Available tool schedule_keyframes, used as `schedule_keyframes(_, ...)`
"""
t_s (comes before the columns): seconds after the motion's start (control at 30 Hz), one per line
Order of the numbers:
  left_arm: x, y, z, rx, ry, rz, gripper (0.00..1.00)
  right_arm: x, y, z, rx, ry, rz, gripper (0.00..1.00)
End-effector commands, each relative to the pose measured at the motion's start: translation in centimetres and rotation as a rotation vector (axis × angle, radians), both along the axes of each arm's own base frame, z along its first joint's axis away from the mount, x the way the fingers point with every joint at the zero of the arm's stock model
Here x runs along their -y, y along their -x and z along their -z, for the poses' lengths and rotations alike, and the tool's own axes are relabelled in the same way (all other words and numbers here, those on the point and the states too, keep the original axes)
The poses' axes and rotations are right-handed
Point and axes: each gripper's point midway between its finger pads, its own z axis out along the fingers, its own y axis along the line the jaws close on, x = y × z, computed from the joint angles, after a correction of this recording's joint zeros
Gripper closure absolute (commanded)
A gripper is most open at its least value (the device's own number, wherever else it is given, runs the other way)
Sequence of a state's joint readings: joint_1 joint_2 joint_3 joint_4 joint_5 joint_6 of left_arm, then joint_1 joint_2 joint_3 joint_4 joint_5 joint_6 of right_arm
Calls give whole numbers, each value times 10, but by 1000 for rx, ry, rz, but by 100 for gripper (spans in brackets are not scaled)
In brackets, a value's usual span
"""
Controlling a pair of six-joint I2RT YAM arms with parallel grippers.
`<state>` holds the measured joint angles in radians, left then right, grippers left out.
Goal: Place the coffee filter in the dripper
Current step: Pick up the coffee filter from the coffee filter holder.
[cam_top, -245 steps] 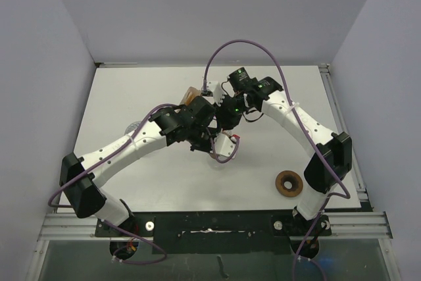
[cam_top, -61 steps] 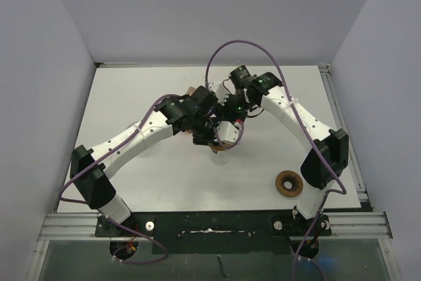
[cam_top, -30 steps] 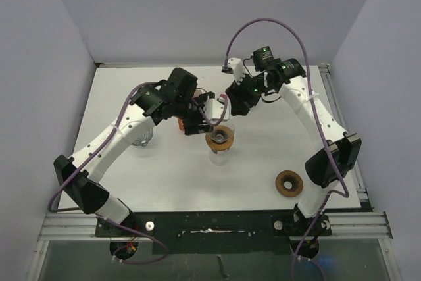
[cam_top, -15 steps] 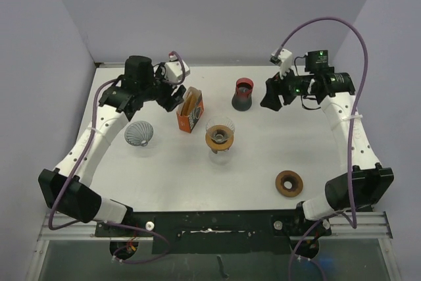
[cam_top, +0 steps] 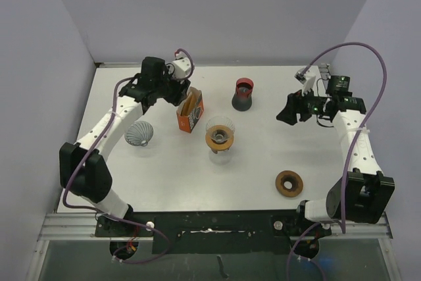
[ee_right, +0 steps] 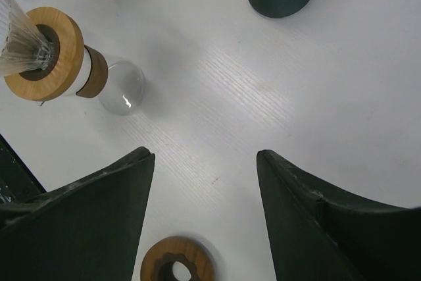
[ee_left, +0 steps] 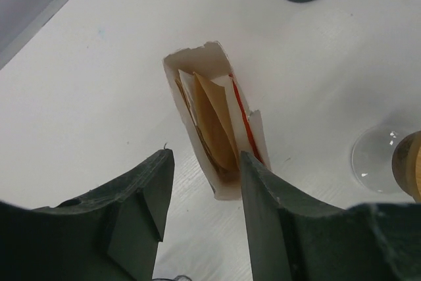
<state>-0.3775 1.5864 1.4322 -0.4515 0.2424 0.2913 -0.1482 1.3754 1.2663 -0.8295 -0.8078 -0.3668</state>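
Note:
An orange box (cam_top: 189,111) stands open-topped left of centre, with brown paper coffee filters (ee_left: 214,120) upright inside it. My left gripper (cam_top: 178,93) hangs over the box's back end. In the left wrist view the left gripper (ee_left: 205,179) is open, its right finger overlapping the box's near corner, and nothing is held. The glass dripper (cam_top: 219,135) sits in a wooden collar on a small carafe at mid-table; the ribbed dripper (ee_right: 23,41) is also at the upper left of the right wrist view. My right gripper (cam_top: 288,111) is open and empty above bare table on the right; the right gripper (ee_right: 205,169) holds nothing.
A dark cup with a red inside (cam_top: 244,93) stands behind the dripper. A second ribbed glass cone (cam_top: 139,133) lies at the left. A wooden ring (cam_top: 289,183) lies at the front right. The table (cam_top: 309,156) ends in metal rails at right and front.
My left gripper has moved left and back over the orange box, its jaws wider. My right arm has swung right and away from the dark cup.

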Motion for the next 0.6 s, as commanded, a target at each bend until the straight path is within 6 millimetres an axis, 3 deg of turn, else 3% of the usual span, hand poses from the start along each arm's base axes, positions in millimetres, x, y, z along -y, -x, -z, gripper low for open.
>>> schedule_keyframes(0.0, 13, -27, -24, 64, 73, -17, 58, 3, -7, -23, 142, -35, -21, 36)
schedule_keyframes(0.23, 24, -41, -2, 29, 79, -5, 59, 14, 0, -7, 116, -60, 14, 36)
schedule_keyframes(0.57, 40, -63, 15, 13, 74, 8, 63, 17, 1, -4, 105, -74, 19, 35)
